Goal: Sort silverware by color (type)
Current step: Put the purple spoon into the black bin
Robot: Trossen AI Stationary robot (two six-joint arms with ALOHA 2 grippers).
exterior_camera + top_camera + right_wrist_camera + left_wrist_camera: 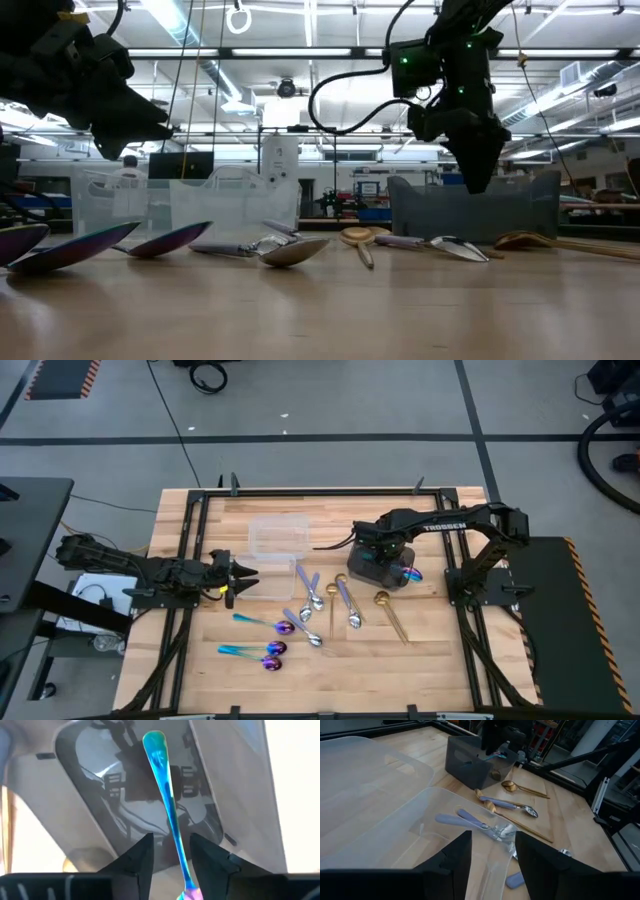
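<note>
My right gripper [385, 565] [478, 175] points down over the dark grey bin [357, 572] [430, 215], fingers open [170, 840]. An iridescent spoon [170, 805] runs between them, teal handle end down in the bin, purple bowl [410, 573] near the bin's right rim. My left gripper [238, 579] [492, 845] hovers open at the table's left, beside the clear containers. Flat on the table lie three iridescent spoons [262, 624], silver spoons [310, 598] and gold spoons [390, 612]. My right gripper: at the fingertips [147, 842] a gap shows on both sides of the spoon's handle [176, 837], so it is not pinched there. Farther back, near the bowl [190, 894], I cannot tell whether a finger touches it.
Two clear plastic containers stand left of centre [278, 535] [380, 780], one right in front of my left gripper [445, 815]. A black frame [200, 510] runs around the table. Bare wood lies along the near edge [400, 670].
</note>
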